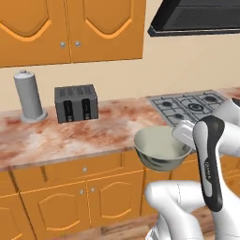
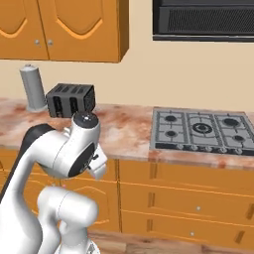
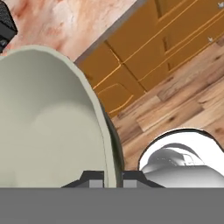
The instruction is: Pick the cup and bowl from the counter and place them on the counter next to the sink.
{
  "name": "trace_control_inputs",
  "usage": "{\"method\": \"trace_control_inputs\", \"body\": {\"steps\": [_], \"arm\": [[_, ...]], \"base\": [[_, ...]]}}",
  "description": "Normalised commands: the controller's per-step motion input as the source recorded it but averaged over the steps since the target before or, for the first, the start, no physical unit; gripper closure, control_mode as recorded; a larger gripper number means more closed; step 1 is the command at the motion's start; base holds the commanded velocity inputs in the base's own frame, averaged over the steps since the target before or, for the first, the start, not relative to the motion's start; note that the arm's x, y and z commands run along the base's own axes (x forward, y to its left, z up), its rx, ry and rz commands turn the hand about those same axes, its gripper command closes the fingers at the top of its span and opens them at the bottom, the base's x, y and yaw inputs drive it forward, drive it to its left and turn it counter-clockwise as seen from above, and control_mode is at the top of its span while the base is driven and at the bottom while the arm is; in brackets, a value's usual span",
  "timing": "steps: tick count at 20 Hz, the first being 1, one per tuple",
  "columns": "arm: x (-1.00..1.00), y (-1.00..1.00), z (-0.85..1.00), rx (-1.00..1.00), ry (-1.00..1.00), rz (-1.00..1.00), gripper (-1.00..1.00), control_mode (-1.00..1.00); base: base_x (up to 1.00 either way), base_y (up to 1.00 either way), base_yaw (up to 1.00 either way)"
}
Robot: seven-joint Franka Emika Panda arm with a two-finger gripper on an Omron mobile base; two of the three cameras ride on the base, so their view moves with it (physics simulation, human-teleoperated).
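Beyond counter (image 1: pixel 70 136), fingers (image 3: pixel 92 178) pinch bowl (image 3: pixel 48 122) rim.

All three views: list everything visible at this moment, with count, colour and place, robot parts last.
bowl: one, pale grey-green, held off the counter's front edge, over the floor.
counter: one, reddish-pink and white marble, over orange cabinets.
toaster: one, dark grey, on the counter by the wall.
paper towel roll: one, grey, upright, left of the toaster.
stovetop: one, grey, set into the counter.
range hood: one, black, above the stovetop.
floor: wooden, brown.
gripper: one, dark fingertips, shut on the bowl's rim.
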Motion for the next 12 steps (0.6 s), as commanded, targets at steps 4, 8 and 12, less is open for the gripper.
{"method": "trace_control_inputs", "body": {"steps": [4,8,12], "arm": [[0.00,0.00,0.00,0.00,0.00,0.00,1.00,1.00],[0.00,0.00,0.00,0.00,0.00,0.00,1.00,1.00],[0.00,0.00,0.00,0.00,0.00,0.00,1.00,1.00]], "base": [[-0.35,0.39,0.74],[-0.30,0.22,0.78],[-0.36,0.23,0.77]]}}
